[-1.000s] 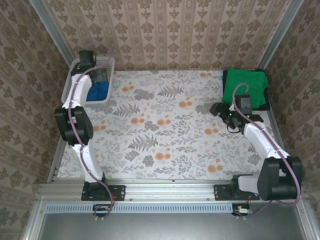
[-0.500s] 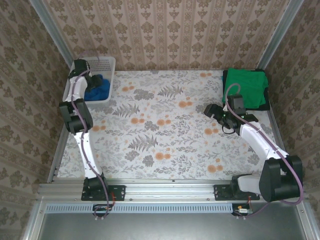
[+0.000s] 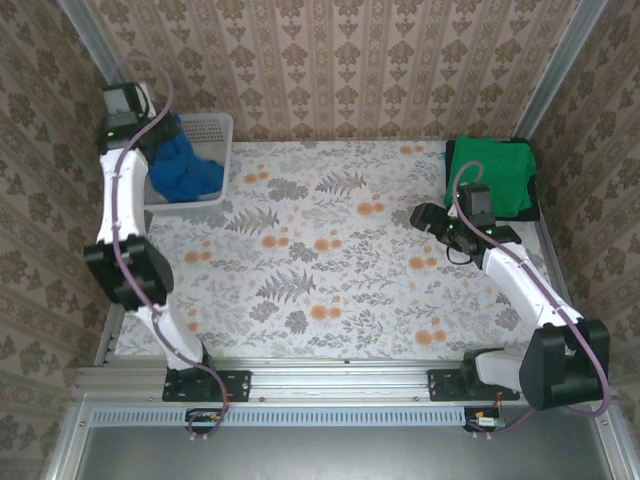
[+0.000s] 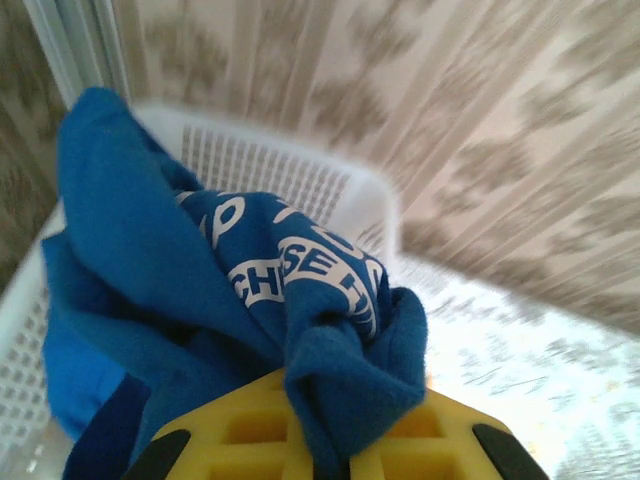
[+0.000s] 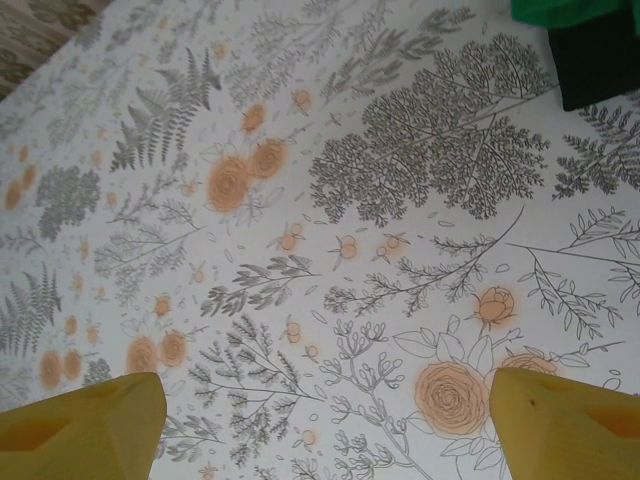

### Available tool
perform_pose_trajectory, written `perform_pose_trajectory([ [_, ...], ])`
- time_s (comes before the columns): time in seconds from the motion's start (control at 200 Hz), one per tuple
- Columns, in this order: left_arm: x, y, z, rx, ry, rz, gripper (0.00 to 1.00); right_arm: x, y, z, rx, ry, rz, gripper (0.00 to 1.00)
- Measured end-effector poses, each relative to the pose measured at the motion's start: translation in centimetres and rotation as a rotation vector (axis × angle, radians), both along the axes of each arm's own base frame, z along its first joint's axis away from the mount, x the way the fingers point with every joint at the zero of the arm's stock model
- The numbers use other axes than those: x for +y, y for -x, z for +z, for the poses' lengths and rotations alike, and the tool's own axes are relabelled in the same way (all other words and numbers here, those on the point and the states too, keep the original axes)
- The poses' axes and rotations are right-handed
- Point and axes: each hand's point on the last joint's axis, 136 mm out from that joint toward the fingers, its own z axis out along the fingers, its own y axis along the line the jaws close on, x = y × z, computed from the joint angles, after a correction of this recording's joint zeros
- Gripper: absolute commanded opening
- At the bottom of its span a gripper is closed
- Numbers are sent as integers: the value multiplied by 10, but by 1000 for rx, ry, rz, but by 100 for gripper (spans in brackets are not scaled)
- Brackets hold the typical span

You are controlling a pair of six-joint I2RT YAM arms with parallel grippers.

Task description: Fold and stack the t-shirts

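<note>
Slip risk: left gripper pinches only a bunched fold of blue tee, which hangs into basket at far-left corner of bench; trailing cloth may snag and drag basket. Right gripper hangs open, empty, near green tee at far-right corner.

The only writing that can be read is white block lettering on the blue t-shirt, seen from the left wrist camera. The cloth is bunched, so folds break the print into pieces. Across the middle of the shirt the letters "CH" stand clear. Just right of them, past a crease, comes "SE", then one more letter, perhaps an "H", cut off by the next fold. Higher on the shirt a lone "P" shows, with a curved part of another letter to its right. No whole word can be made out. From the top camera the shirt's print is too small to read.
</note>
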Motion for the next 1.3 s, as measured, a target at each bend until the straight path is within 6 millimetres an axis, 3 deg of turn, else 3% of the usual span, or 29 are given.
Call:
perform_pose_trajectory([
  [0.125,-47,48,98,-222,-23,-83,0,2,1,7,-19,-7,7,86],
  [0.25,-123,98,154,-375,-39,-243,0,4,1,11,-16,-14,15,85],
  [0.39,-200,152,177,-472,-37,-444,0,8,0,26,-49,-34,35,85],
  [0.53,-256,194,171,-509,-29,-605,0,13,10,48,-106,-54,57,85],
  [0.615,-285,209,157,-495,-19,-690,0,16,16,62,-149,-67,74,85],
  [0.715,-305,210,129,-459,-20,-733,0,19,24,66,-169,-77,88,85],
  [0.78,-310,202,100,-416,-29,-735,0,21,28,60,-159,-83,95,85],
  [0.89,-309,171,35,-279,-50,-696,0,23,34,44,-121,-85,103,85],
  [0.93,-307,157,10,-222,-55,-675,12,24,35,39,-108,-84,104,85],
  [0.965,-305,146,-14,-167,-63,-657,29,24,35,35,-99,-84,104,86],
  [1.035,-302,129,-61,-65,-77,-627,45,24,35,28,-83,-82,104,87],
  [1.195,-307,119,-150,132,-96,-621,70,24,35,5,-50,-80,103,88],
  [1.3,-308,122,-177,195,-103,-628,83,28,37,-15,-4,-77,115,88],
])
